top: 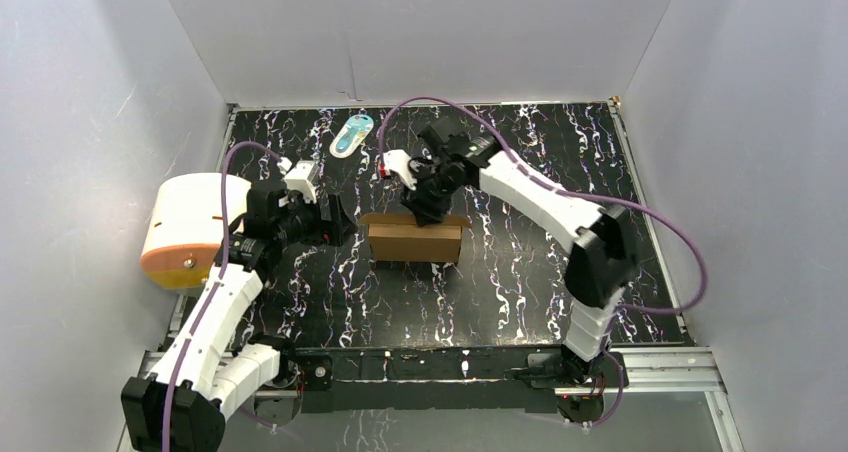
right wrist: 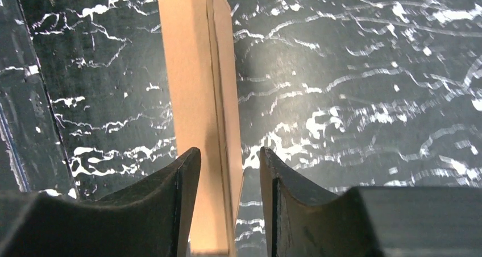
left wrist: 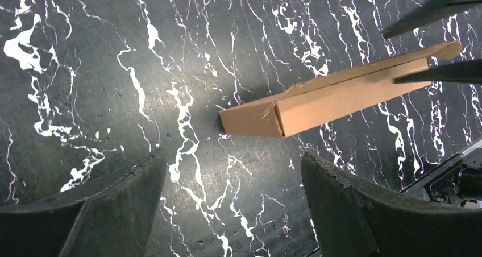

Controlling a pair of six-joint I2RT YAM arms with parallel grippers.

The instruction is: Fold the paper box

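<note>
The paper box [top: 415, 240] is an open, shallow brown cardboard box standing on a long edge at the middle of the table. My right gripper [top: 428, 210] is above it, open by a narrow gap. In the right wrist view its jaws [right wrist: 230, 152] straddle the box's upper edge [right wrist: 199, 69], with a gap at the right finger. My left gripper [top: 340, 220] is open and empty just left of the box. In the left wrist view [left wrist: 233, 157] the box's left end [left wrist: 341, 95] lies ahead of the fingers, apart from them. The right gripper's fingers [left wrist: 443, 72] show there at the box's far end.
A white-and-orange cylinder [top: 190, 230] lies at the table's left edge beside my left arm. A small teal-white packet [top: 352, 134] lies at the back, left of centre. White walls close the black marbled table [top: 520, 282] on three sides.
</note>
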